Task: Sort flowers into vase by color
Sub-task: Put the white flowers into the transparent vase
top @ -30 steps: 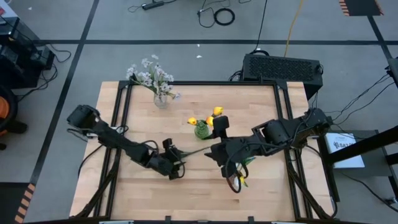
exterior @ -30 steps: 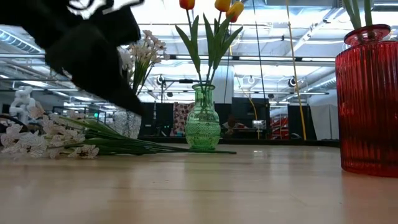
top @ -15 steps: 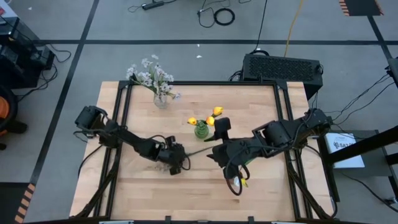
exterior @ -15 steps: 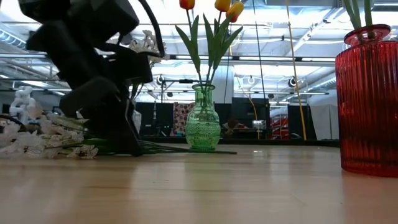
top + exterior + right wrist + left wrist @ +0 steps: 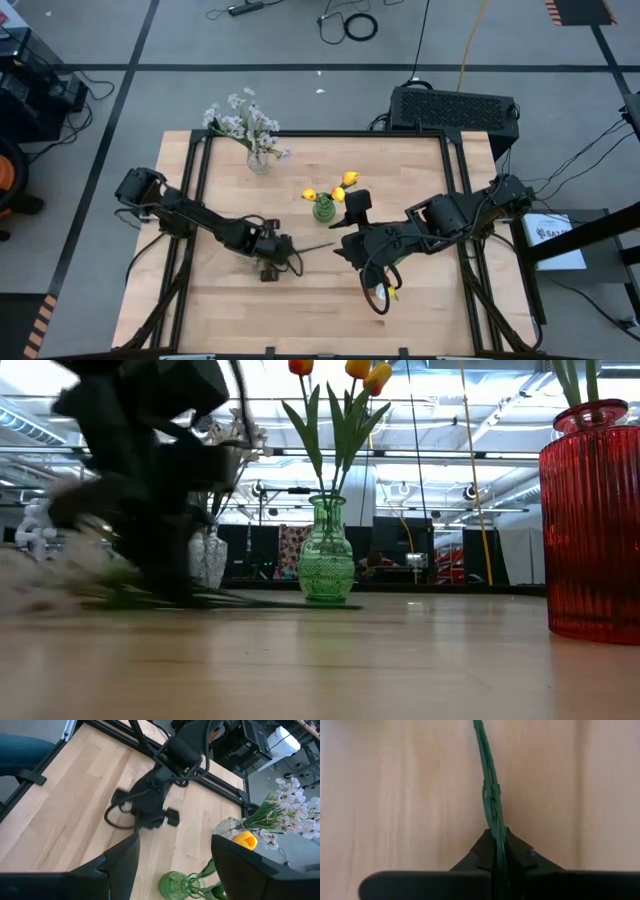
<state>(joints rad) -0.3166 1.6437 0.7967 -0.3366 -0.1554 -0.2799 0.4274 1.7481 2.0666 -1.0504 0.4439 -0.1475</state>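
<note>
A spray of pale blossoms [image 5: 45,565] on long green stems [image 5: 491,790] lies on the wooden table, and my left gripper [image 5: 270,255] is shut on those stems. In the low view its blossoms are blurred, left of the dark gripper [image 5: 150,530]. A green vase [image 5: 324,209] holds orange-yellow tulips [image 5: 365,372]. A clear vase [image 5: 258,160] at the far edge holds more pale blossoms. A red vase [image 5: 592,520] holds green stems. My right gripper [image 5: 175,840] hangs open high above the table, near the green vase. My left gripper pinches the spray's bundled green stems [image 5: 495,832] between its two fingers [image 5: 517,852]. The fingers come from above, slanting steeply down, and lie across the stems. Beyond the fingers the stems' free end [image 5: 318,245] rests on the table, pointing toward the table's right.
The green vase stands just beyond the stems' free end. The red vase stands on the near right part of the table, under my right arm. A black box [image 5: 455,108] sits beyond the table's far right corner. Bare wood [image 5: 420,165] shows at the far right.
My left gripper has tipped to point more steeply down, sunk onto the stems lying on the table and shut on them. The spray's blossom end is blurred now where it was sharp before.
</note>
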